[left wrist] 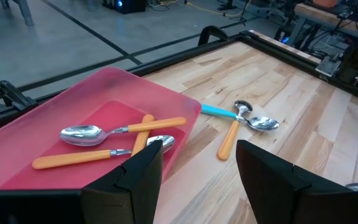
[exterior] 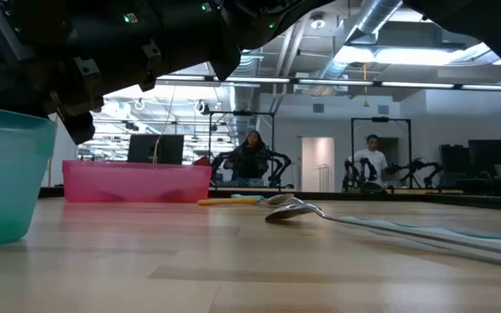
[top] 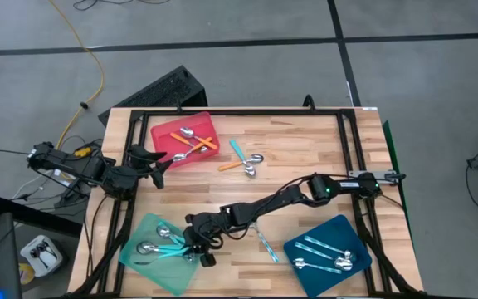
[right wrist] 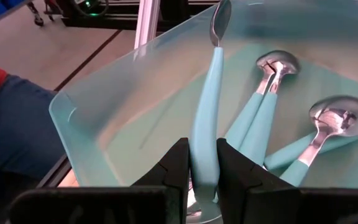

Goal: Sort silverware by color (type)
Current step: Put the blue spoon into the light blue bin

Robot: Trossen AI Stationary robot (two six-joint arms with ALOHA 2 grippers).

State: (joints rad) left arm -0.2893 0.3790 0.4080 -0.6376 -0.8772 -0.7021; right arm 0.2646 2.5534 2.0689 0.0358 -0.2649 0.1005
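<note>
My right gripper (top: 194,243) reaches across the table to the mint-green tray (top: 135,259) and is shut on a turquoise spoon (right wrist: 207,99). Several more turquoise spoons (right wrist: 263,118) lie flat in that tray. My left gripper (left wrist: 197,152) hovers open by the red tray (left wrist: 55,106), where three orange spoons (left wrist: 114,130) lie. An orange spoon (top: 231,165) and a turquoise one (top: 239,152) lie crossed on the table, and a pale blue patterned spoon (top: 265,243) lies nearer. The dark-blue tray (top: 305,241) holds pale blue spoons (top: 326,253). My right gripper pinches the turquoise spoon's handle (right wrist: 205,158) between its two fingers, toward the handle's free end. The spoon runs on along the fingers, and its metal bowl (right wrist: 220,22) points away over the mint-green tray's wall. Whether it touches the tray cannot be told.
Black rails (top: 347,141) frame the wooden tabletop (top: 305,149). My right arm (top: 289,195) lies slanted across the table's middle. The low view shows a spoon (exterior: 294,209) on the wood, the red tray (exterior: 137,181), and people (exterior: 250,156) in the room behind.
</note>
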